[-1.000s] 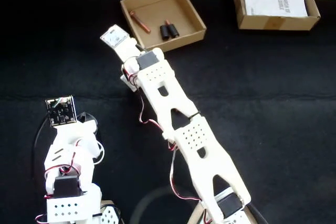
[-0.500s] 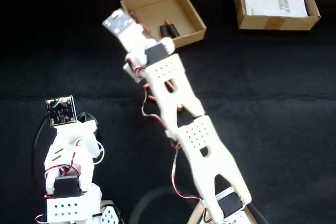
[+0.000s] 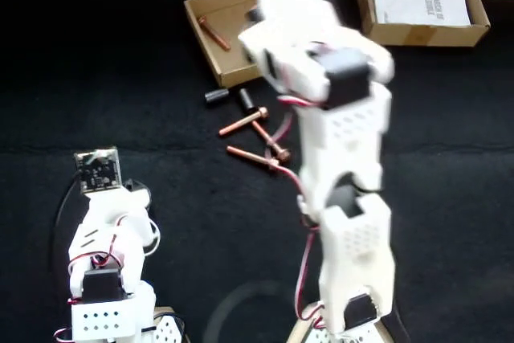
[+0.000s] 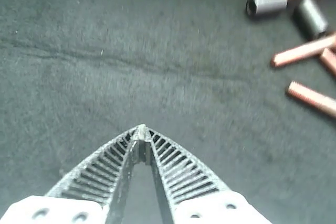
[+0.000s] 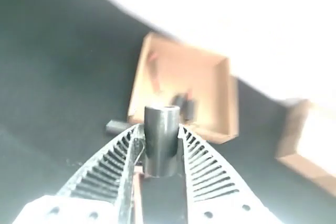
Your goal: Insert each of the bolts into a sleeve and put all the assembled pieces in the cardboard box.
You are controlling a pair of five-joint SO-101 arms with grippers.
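Right gripper [image 5: 160, 128] clamped on one sleeve [image 5: 161, 142], by the cardboard box [image 5: 206, 81].
Left gripper [image 4: 140, 130] jaws together above the tabletop [image 4: 105, 35]; loose bolts [image 3: 243, 124] lie beside the box near the tabletop's far edge.

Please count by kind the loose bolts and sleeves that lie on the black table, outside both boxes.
Copper bolts: 3
Dark sleeves: 2
Total: 5
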